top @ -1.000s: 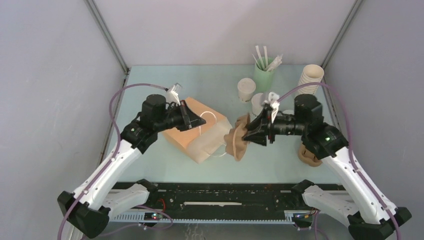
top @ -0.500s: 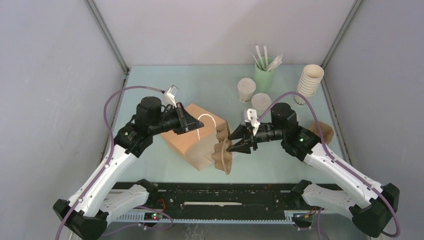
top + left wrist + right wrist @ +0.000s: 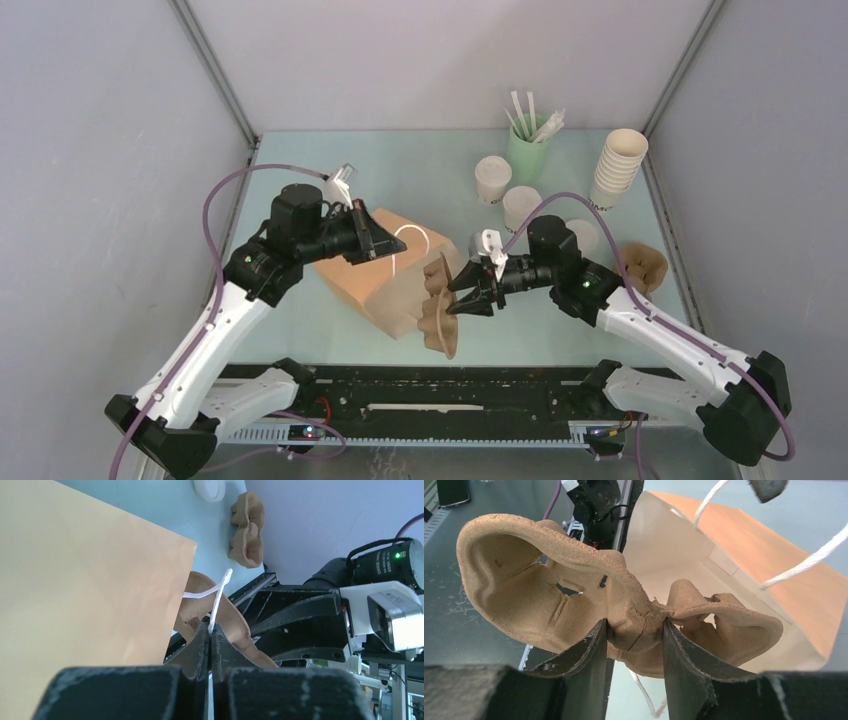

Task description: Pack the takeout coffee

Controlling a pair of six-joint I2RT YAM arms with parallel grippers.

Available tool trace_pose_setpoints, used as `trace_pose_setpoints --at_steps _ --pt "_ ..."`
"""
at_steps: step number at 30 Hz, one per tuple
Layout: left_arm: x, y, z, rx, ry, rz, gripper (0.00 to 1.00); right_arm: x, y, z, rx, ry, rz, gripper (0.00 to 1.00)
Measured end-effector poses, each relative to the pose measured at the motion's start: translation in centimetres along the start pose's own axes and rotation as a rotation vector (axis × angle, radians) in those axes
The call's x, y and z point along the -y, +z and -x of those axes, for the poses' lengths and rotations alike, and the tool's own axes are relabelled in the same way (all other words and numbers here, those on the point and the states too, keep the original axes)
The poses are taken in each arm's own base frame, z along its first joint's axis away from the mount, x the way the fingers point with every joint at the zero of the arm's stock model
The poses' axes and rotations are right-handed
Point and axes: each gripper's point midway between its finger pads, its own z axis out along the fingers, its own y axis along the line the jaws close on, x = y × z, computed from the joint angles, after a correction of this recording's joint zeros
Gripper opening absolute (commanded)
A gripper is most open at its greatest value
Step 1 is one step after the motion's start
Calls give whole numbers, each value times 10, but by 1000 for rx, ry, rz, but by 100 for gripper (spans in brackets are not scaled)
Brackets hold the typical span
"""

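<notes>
A brown paper bag (image 3: 375,275) lies on its side, its mouth facing right. My left gripper (image 3: 385,245) is shut on the bag's white string handle (image 3: 218,600) and holds it up. My right gripper (image 3: 462,298) is shut on a brown pulp cup carrier (image 3: 438,310), held on edge at the bag's mouth; in the right wrist view the carrier (image 3: 574,595) sits between the fingers with the bag's opening (image 3: 684,560) behind. Three lidded cream cups (image 3: 492,179) (image 3: 520,208) stand on the table at the back right, apart from both grippers.
A green cup of white sticks (image 3: 528,150) and a tall stack of lidless cream cups (image 3: 618,165) stand at the back right. A second pulp carrier (image 3: 642,268) lies by the right arm. Grey walls enclose the table.
My right gripper has carried the pulp carrier leftward and nearer, at the bag's mouth. My left gripper has kept hold of the handle and moved slightly left.
</notes>
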Motion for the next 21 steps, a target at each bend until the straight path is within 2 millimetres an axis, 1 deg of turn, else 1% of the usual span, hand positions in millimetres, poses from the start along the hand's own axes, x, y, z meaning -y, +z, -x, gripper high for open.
trace_pose_setpoints --at_steps 3,6,10,14,18,21 --pt "2 2 3 -3 1 3 0 -7 -2 -5 0 -7 1 35" --pt "2 3 4 -10 4 5 0 -6 -1 -11 -6 -9 -6 35" --pt "1 4 2 -24 -1 8 0 8 8 -17 -8 -17 -20 35" --pt "2 3 -1 -39 -4 1 0 23 18 -30 -32 -3 -40 35" --pt "4 3 -3 -47 -4 -6 0 37 23 -42 -65 0 -78 36" --pt "3 2 -6 -63 -5 -6 0 51 25 -43 -92 -16 -124 37"
